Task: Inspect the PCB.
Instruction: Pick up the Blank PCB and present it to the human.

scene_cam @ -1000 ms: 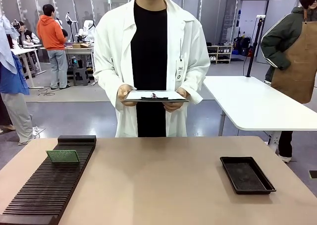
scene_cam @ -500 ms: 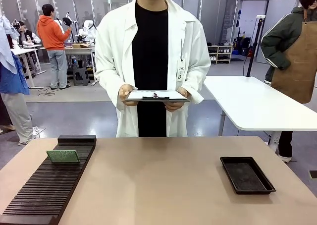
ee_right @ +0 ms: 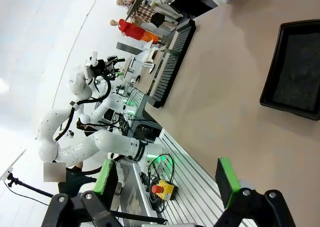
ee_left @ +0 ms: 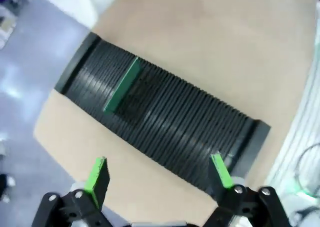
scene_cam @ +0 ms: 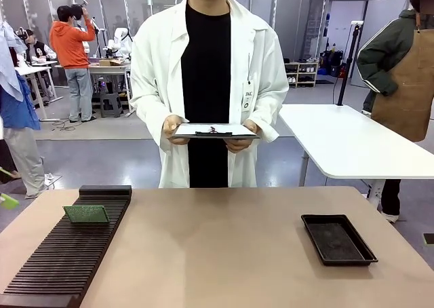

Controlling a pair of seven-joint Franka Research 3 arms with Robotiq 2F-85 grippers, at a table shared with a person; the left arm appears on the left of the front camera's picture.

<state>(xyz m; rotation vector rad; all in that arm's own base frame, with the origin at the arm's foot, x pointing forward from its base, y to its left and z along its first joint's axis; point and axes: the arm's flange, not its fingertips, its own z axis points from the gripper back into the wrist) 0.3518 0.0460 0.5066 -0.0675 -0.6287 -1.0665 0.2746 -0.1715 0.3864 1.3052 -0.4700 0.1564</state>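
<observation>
Your thin, dotted PCB (scene_cam: 86, 214) stands unmoved in the ribbed black rack (scene_cam: 61, 260). Your left hand (ee_left: 158, 161) and right hand (ee_right: 165, 164) gape empty.

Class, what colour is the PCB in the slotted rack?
Green PCB; clearest in front view.

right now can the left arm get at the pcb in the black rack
Probably yes. The left gripper hangs open above the slotted rack, and the PCB stands on edge in a slot with nothing over it or close beside it.
</observation>
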